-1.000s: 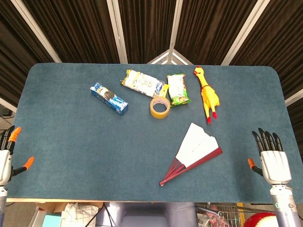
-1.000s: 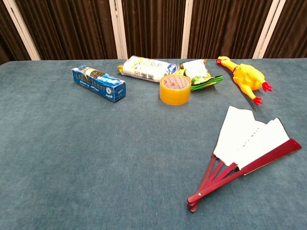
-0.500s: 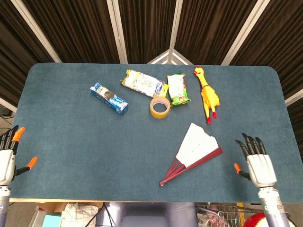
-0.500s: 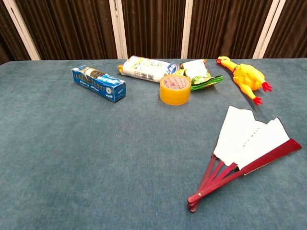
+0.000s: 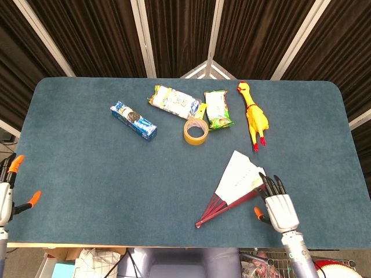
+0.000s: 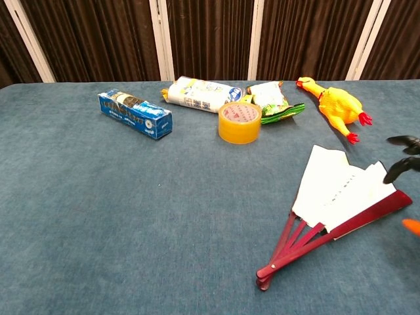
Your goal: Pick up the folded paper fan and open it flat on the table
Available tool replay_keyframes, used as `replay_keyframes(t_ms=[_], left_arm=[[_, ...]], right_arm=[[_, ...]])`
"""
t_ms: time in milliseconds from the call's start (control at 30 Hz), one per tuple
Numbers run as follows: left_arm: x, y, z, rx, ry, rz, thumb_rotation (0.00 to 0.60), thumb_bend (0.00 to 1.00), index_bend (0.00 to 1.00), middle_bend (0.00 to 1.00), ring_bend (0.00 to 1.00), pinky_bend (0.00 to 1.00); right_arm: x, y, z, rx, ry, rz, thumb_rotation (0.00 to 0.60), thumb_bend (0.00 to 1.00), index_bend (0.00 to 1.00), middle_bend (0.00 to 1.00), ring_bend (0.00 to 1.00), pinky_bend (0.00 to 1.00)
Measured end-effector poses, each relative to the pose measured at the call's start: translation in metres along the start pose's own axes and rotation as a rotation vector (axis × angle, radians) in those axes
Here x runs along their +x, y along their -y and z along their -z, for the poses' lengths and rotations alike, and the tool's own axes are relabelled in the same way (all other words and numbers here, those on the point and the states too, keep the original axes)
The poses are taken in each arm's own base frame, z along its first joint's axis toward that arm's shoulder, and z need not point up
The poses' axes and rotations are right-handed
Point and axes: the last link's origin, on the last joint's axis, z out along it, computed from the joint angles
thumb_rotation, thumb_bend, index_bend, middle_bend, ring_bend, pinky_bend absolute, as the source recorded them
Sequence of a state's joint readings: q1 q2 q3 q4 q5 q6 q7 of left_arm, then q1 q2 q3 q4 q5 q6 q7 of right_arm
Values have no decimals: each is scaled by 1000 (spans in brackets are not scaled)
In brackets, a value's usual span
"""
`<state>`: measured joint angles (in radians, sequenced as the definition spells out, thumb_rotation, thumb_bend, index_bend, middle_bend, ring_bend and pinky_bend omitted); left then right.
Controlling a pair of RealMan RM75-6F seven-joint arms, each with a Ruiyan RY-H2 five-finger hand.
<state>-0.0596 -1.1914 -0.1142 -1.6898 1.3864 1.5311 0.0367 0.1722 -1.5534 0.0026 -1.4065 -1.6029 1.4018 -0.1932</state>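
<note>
The paper fan (image 5: 236,184) (image 6: 336,197) lies partly spread on the blue table, white leaf up and to the right, dark red ribs meeting at a pivot toward the near edge. My right hand (image 5: 277,205) hovers at the fan's right edge, fingers apart and pointing away, holding nothing; only its dark fingertips (image 6: 400,167) and an orange one show at the right border of the chest view. My left hand (image 5: 7,194) stays at the table's near left corner, open, orange-tipped fingers spread, far from the fan.
Behind the fan stand a tape roll (image 5: 196,131), a blue box (image 5: 134,121), two snack packets (image 5: 173,101) (image 5: 218,108) and a yellow rubber chicken (image 5: 253,114). The table edge (image 5: 174,246) runs just below the fan's pivot.
My right hand has moved left from the table's right edge to the fan's right side. The left hand shifted slightly. The fan has not moved.
</note>
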Motion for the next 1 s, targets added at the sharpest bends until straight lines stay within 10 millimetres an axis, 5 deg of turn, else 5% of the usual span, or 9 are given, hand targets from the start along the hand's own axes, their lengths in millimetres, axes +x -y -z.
replay_keyframes(t_ms=[300, 600, 1000], left_arm=[[2, 0, -1, -4, -6, 9, 600, 341, 101, 0, 0, 0], [1, 0, -1, -2, -7, 8, 600, 340, 101, 0, 0, 0], [2, 1, -1, 3, -6, 10, 600, 340, 101, 0, 0, 0]], right_arm=[[-12, 10, 0, 26, 12, 15, 600, 322, 358, 49, 120, 11], [-28, 17, -2, 48, 67, 52, 600, 322, 182, 49, 120, 11], [-38, 30, -14, 69, 71, 59, 600, 322, 228, 49, 120, 12]])
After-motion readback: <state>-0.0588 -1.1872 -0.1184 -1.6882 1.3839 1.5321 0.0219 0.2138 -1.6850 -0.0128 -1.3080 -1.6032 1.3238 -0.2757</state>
